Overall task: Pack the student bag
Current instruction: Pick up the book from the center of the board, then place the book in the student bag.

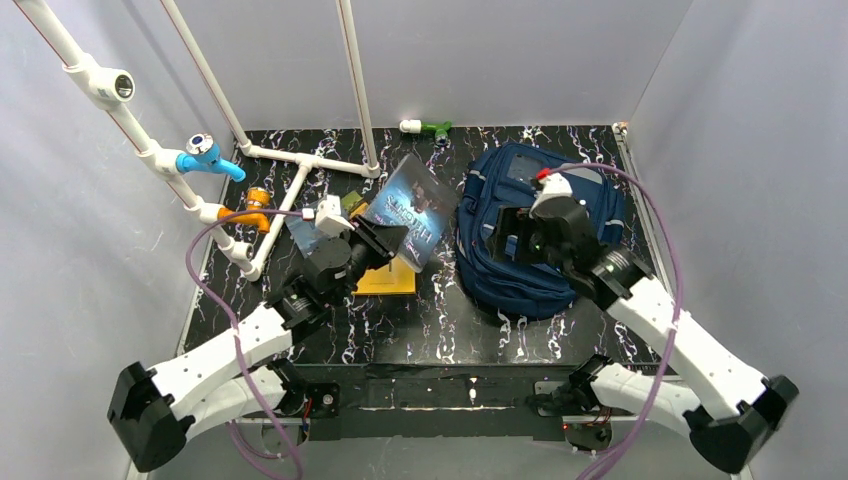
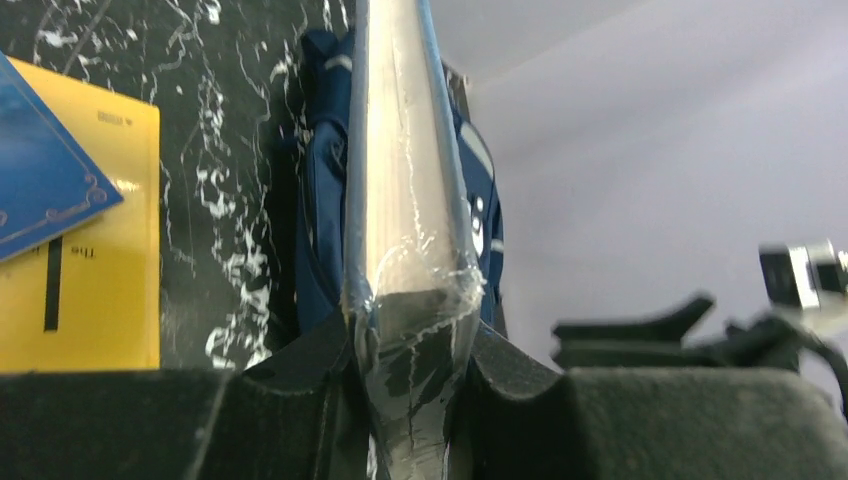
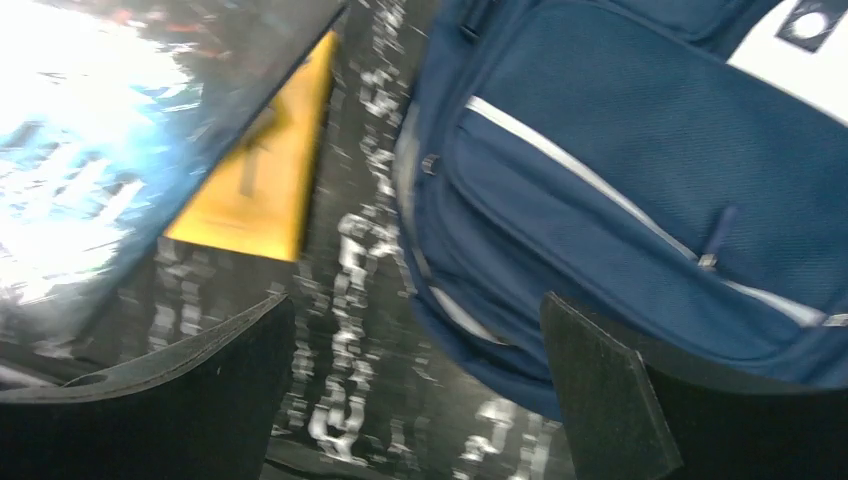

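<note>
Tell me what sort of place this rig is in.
Probably a lab test cell: plain grey walls box in a black marbled table, with a white pipe frame, a bag and a book as props.

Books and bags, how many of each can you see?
Books: 3 (shiny dark book, yellow book, blue book)
Bags: 1 (student bag)
Total: 4

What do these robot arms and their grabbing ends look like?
The left arm and right arm have white shells, black joints and a looping purple cable each. The left tool and right tool are black, with two broad dark fingers.
</note>
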Action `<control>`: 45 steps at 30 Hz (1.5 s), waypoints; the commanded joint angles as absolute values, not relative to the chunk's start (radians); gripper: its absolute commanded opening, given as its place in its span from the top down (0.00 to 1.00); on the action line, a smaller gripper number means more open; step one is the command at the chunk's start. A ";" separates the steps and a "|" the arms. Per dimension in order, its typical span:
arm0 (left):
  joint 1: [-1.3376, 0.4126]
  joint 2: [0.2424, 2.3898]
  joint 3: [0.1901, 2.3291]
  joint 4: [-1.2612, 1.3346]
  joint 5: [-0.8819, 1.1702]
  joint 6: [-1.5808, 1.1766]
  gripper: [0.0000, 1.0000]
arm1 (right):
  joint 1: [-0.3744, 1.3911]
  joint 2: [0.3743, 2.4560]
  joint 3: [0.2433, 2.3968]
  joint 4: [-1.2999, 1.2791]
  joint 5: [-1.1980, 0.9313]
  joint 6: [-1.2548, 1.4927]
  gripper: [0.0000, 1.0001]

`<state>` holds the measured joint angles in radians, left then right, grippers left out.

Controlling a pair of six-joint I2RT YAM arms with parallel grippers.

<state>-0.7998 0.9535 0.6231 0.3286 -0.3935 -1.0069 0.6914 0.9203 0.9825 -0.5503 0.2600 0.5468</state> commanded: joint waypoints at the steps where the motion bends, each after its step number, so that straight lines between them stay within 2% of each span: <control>1: -0.799 0.832 0.730 0.157 -0.255 -0.925 1.00 | 0.693 1.052 1.093 -0.726 0.296 0.199 0.02; 3: -0.796 0.799 0.740 0.069 -0.220 -0.947 1.00 | 0.701 1.110 1.108 -0.722 0.301 0.113 0.02; 6: -0.795 0.769 0.757 -0.075 -0.179 -0.996 1.00 | 0.748 1.192 1.123 -0.747 0.400 0.017 0.18; 7: -0.796 0.759 0.757 -0.109 -0.172 -1.013 1.00 | 0.768 1.220 1.129 -0.762 0.446 0.005 0.21; 11: -0.794 0.703 0.691 -0.127 -0.170 -1.062 1.00 | 0.876 1.319 1.146 -0.834 0.590 -0.030 0.25; 14: -0.794 0.667 0.652 -0.102 -0.179 -1.086 1.00 | 0.948 1.392 1.122 -0.870 0.715 -0.036 0.22; 17: -0.794 0.669 0.654 -0.105 -0.176 -1.083 1.00 | 0.959 1.442 1.103 -0.872 0.763 -0.008 0.23; 20: -0.794 0.677 0.669 -0.126 -0.162 -1.080 1.00 | 0.959 1.463 1.092 -0.842 0.781 0.016 0.28; 26: -0.794 0.656 0.656 -0.137 -0.141 -1.095 1.00 | 0.959 1.481 1.052 -0.762 0.772 0.004 0.47; 29: -0.794 0.648 0.652 -0.139 -0.141 -1.100 1.00 | 0.959 1.516 1.038 -0.746 0.743 0.003 0.47; 34: -0.795 0.650 0.665 -0.140 -0.137 -1.099 1.00 | 0.959 1.584 1.029 -0.730 0.723 0.014 0.36; 36: -0.795 0.657 0.673 -0.146 -0.135 -1.092 1.00 | 0.959 1.609 1.036 -0.729 0.749 0.029 0.31; 39: -0.794 0.669 0.682 -0.152 -0.130 -1.094 1.00 | 0.959 1.632 1.026 -0.690 0.841 0.037 0.30; 41: -0.795 0.679 0.685 -0.146 -0.117 -1.096 1.00 | 0.959 1.636 1.018 -0.656 0.887 0.029 0.41; 45: -0.794 0.703 0.698 -0.141 -0.082 -1.108 1.00 | 0.959 1.626 1.030 -0.619 0.957 0.020 0.87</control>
<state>-0.7994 0.7059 0.6258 -0.2611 -0.1234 -1.0863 0.9619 1.6337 1.0176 -0.6891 0.8371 0.0200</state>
